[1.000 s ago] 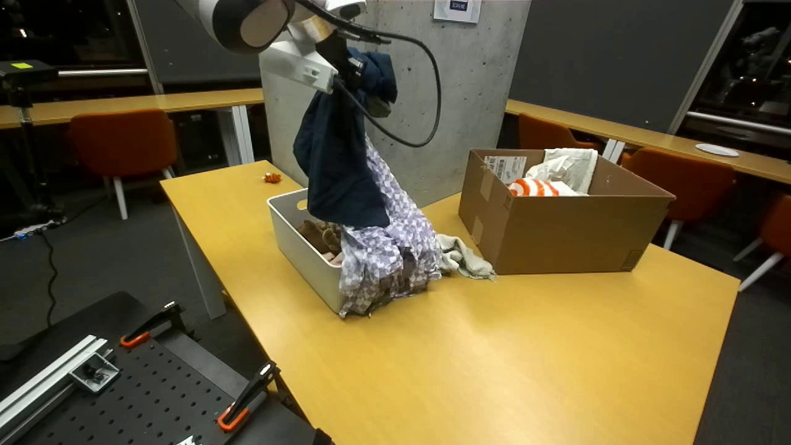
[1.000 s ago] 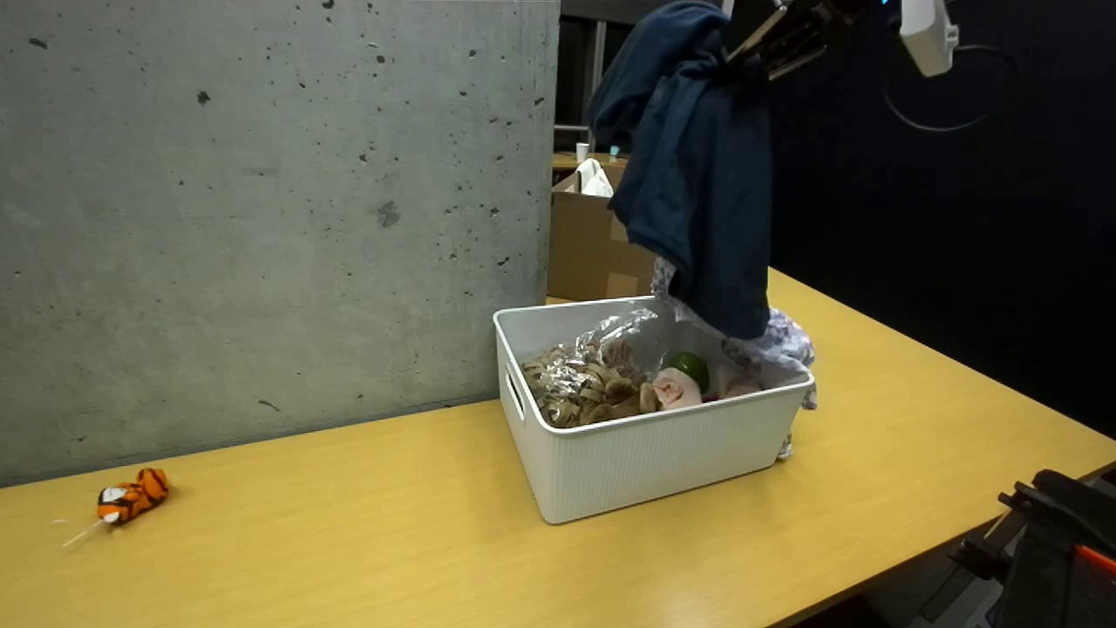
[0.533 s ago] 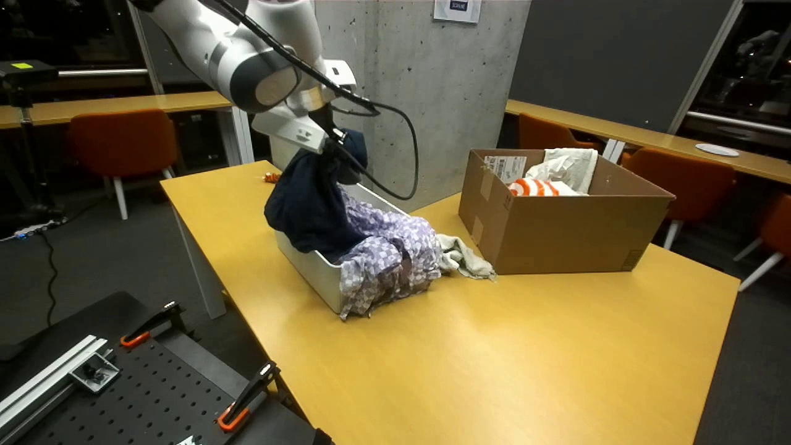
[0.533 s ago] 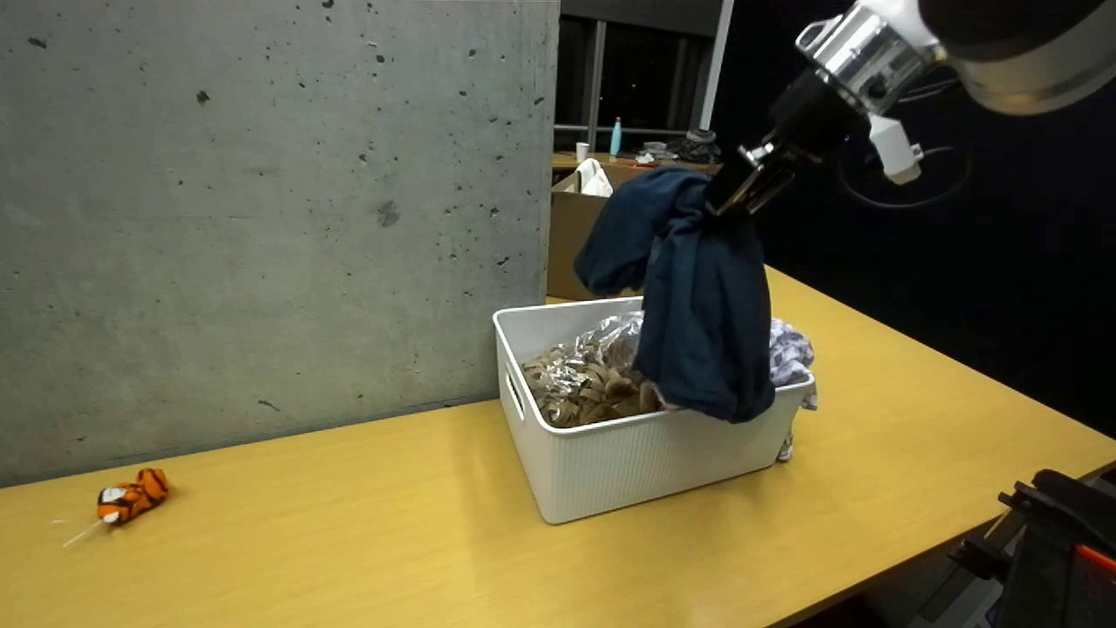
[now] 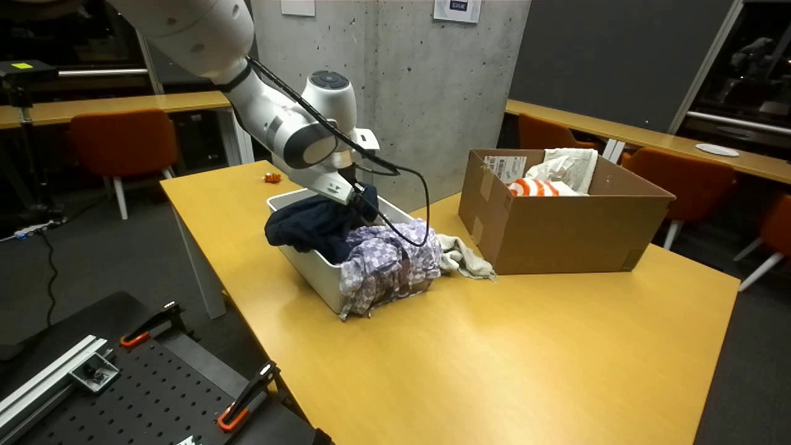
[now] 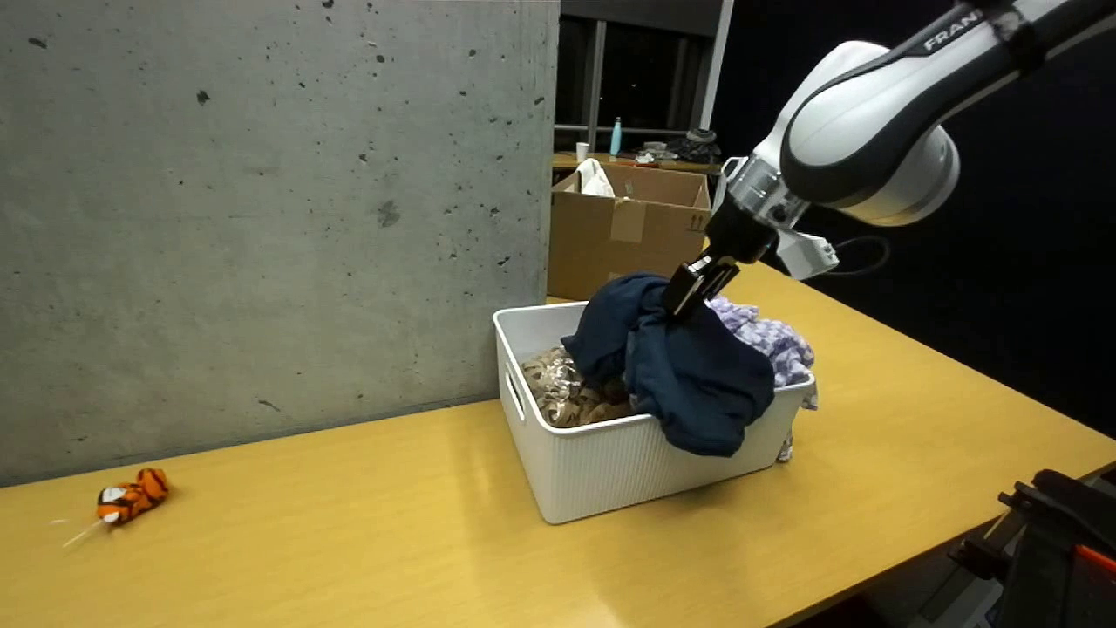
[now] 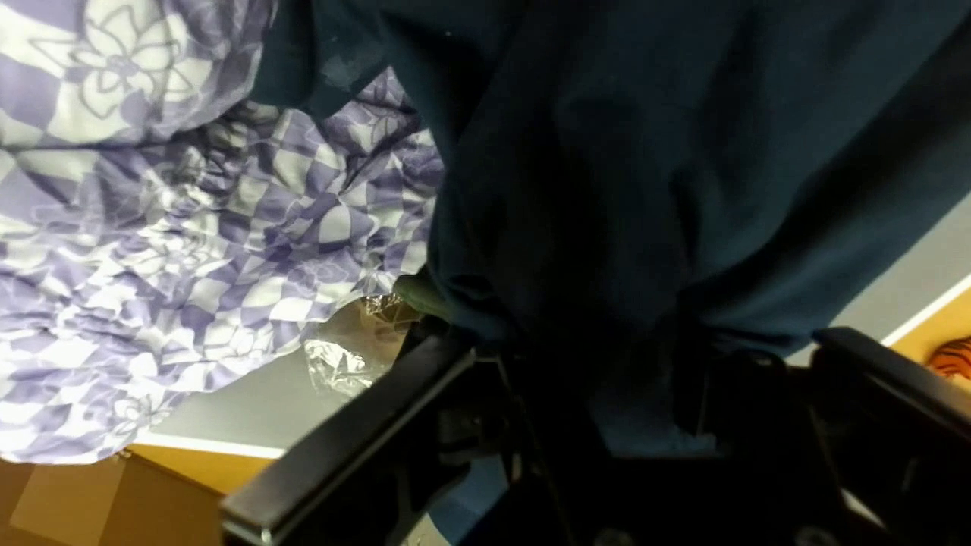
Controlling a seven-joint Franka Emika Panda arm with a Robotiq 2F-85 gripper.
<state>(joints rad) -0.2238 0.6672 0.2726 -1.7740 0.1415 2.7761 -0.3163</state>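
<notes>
Navy-blue soft cloth, bunched in folds: pinching it in the black two-fingered gripper and resting it partly inside a white ribbed plastic bin, partly over one long rim. Judging the handling well advanced: already having the cloth down at the bin, not yet letting go, leaving an edge hanging outside. Seeing purple-and-white checked fabric spilling over the adjoining end, and glimpsing tan, plastic-wrapped pieces within. Farther out, finding crumpled grey-beige fabric on the yellow surface, just beside a brown cardboard box holding white and orange-striped contents; past the bin's opposite end, spotting a small orange-and-black striped object.
</notes>
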